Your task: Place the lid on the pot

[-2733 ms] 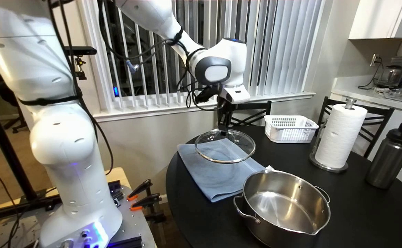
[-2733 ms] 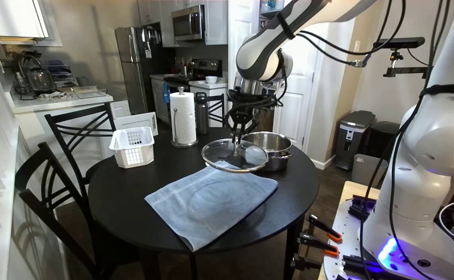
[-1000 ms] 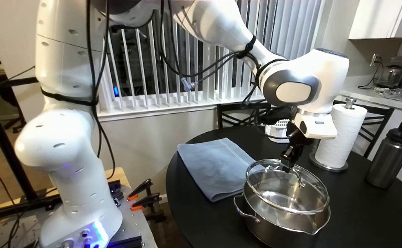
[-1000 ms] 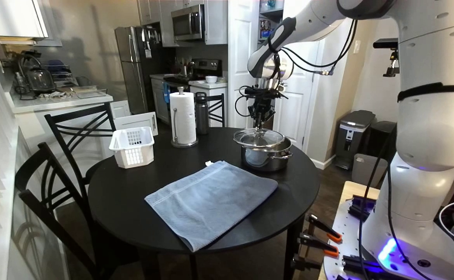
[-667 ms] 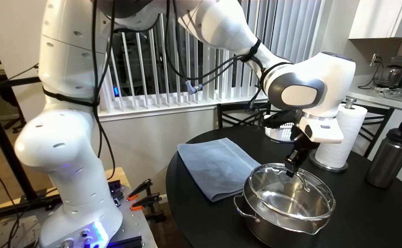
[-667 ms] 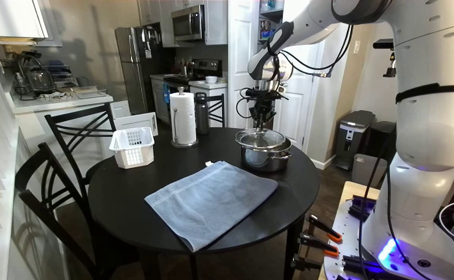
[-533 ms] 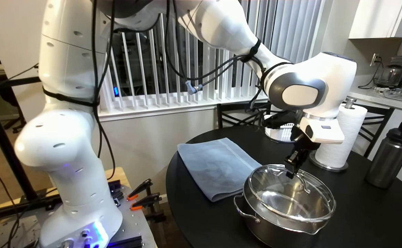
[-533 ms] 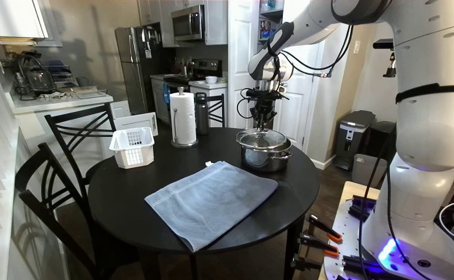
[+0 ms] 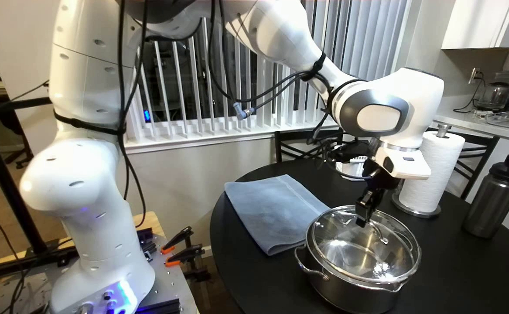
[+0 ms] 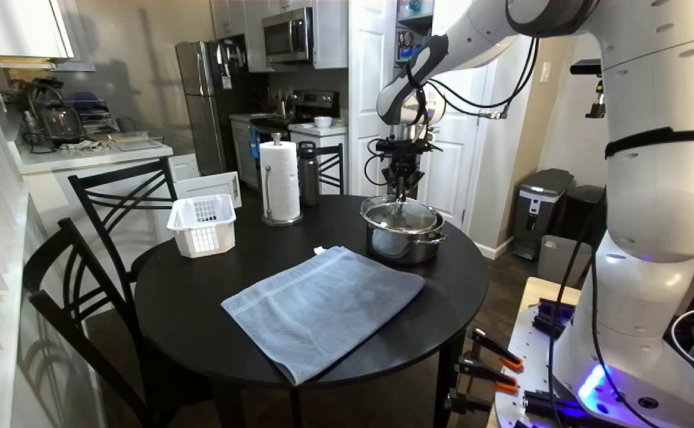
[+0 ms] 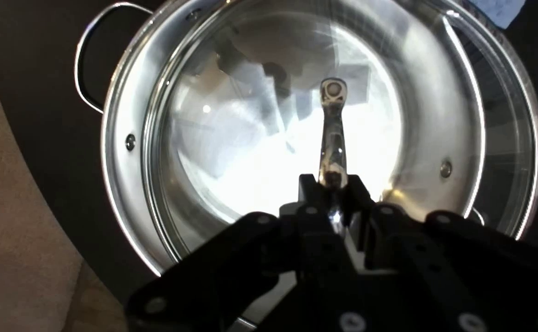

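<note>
Where steel pot (image 9: 350,297) stands close to me, glass lid (image 9: 362,253) covers most of it, can't tell if seated. Gripper (image 11: 333,188) clamps onto lid handle (image 11: 333,124). Grey-blue cloth (image 9: 276,213) at pot's ten o'clock; farther, paper towels (image 9: 436,179) at one o'clock.

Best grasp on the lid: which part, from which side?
By its metal handle, near the top of the arch, from above, fingers either side of the bar. The bar is narrow and stands up from the lid, on the side away from the pot, so a top-down pinch should hold best.
</note>
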Tool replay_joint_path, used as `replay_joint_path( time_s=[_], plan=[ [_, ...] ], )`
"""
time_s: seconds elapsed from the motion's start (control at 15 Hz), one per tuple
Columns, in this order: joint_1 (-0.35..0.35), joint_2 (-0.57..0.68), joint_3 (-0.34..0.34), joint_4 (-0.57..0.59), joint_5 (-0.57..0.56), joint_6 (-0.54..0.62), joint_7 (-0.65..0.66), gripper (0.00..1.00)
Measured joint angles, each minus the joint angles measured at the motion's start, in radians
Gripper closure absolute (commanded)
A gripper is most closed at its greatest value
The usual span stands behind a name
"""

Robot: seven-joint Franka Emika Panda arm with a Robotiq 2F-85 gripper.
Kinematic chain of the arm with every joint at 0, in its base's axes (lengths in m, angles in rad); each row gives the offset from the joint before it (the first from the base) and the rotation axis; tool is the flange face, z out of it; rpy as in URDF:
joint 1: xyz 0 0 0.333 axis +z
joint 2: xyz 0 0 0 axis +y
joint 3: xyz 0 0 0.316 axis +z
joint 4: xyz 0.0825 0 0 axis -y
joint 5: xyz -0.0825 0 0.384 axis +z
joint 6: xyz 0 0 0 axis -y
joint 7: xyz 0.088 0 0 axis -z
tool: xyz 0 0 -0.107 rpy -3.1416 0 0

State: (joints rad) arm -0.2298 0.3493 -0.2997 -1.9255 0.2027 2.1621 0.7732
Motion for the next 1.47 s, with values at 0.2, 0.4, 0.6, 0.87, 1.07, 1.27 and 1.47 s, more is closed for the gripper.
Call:
replay_joint_path(
  time_s=[0.2, 0.4, 0.6, 0.87, 1.07, 1.27, 1.47],
  plan=[
    [0.007, -0.003, 0.004, 0.0, -0.001, -0.02, 0.0, 0.95],
    [0.008, -0.01, 0.004, 0.0, -0.001, -0.084, 0.0, 0.95],
    [0.008, -0.02, 0.0, 0.0, -0.006, -0.134, 0.0, 0.95],
    [0.008, -0.022, 0.0, 0.0, -0.012, -0.152, 0.0, 0.95],
    [0.008, -0.02, -0.001, 0.0, -0.023, -0.152, 0.026, 0.95],
    [0.008, -0.012, -0.002, 0.0, -0.039, -0.153, 0.059, 0.5],
    [0.01, -0.01, -0.002, 0.002, -0.053, -0.154, 0.077, 0.32]
  ],
)
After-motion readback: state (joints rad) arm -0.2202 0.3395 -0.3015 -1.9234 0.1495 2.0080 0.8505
